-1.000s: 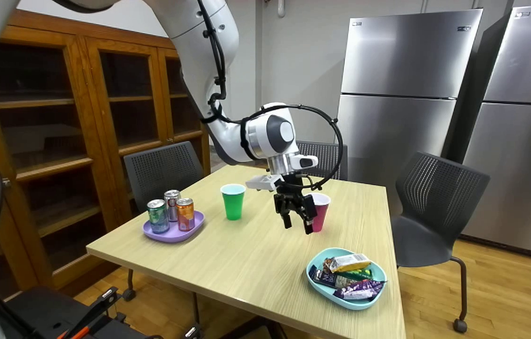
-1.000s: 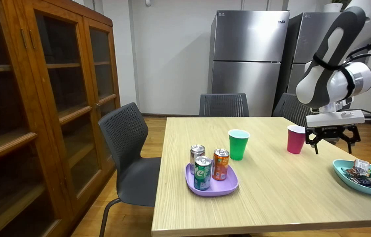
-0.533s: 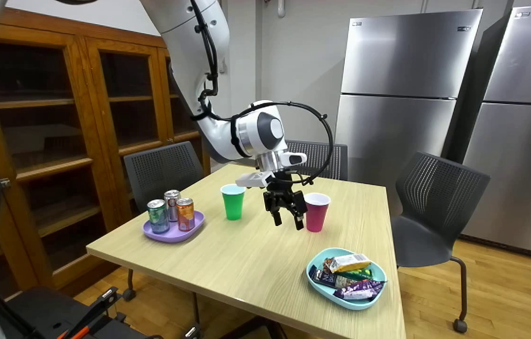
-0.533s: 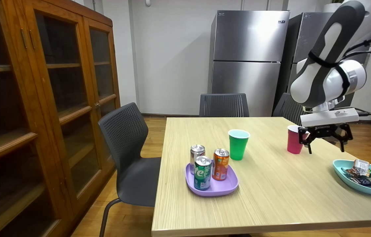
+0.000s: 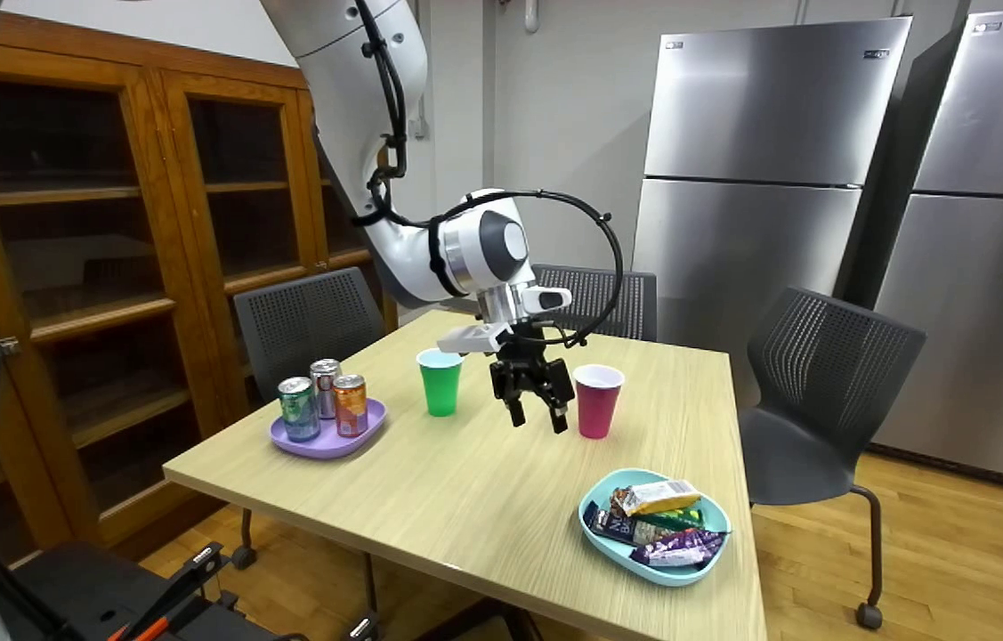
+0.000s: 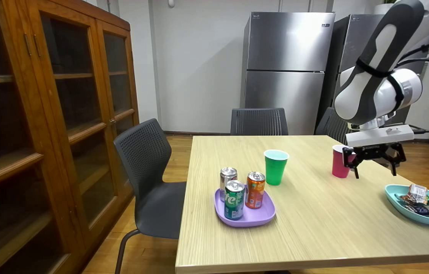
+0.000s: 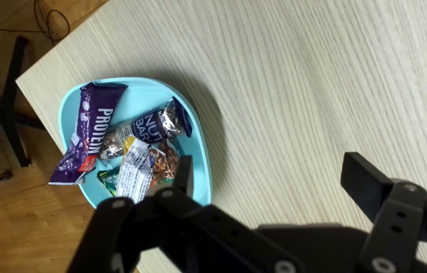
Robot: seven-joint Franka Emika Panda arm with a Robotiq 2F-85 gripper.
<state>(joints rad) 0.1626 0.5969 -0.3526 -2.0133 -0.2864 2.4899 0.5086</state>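
- Over the last second the gripper (image 5: 538, 422) had shifted toward the left of both exterior views; the magenta cup (image 5: 597, 409), partly hidden behind it before, showed almost in full in an exterior view, standing where it had stood.
- That cup was upright on the table (image 5: 465, 463), near the gripper, its white rim uppermost.
- The gripper hung above the table, pointing down, its jaws spread wide.
- In the wrist view one of its fingers (image 7: 185, 172) crossed in front of a turquoise tray (image 7: 199, 151), which lay near a corner of the table.
- In the turquoise tray were a purple protein bar (image 7: 94, 125) with one end over the rim, a nut bar (image 7: 149, 127), a white-and-yellow wrapper (image 7: 137, 174) and a green wrapper (image 7: 108, 180) partly beneath it.
- A green cup (image 5: 440, 385) stood upright between the magenta cup and a purple tray (image 5: 327, 445).
- The purple tray held a green can (image 5: 299, 409), a silver can (image 5: 323, 387) and an orange can (image 5: 350, 406), all upright.
- Dark grey chairs (image 5: 839, 365) stood around the table; a wooden cabinet (image 6: 35, 95) with glass doors ran along the left of both exterior views, and steel refrigerators (image 5: 759, 249) stood behind.
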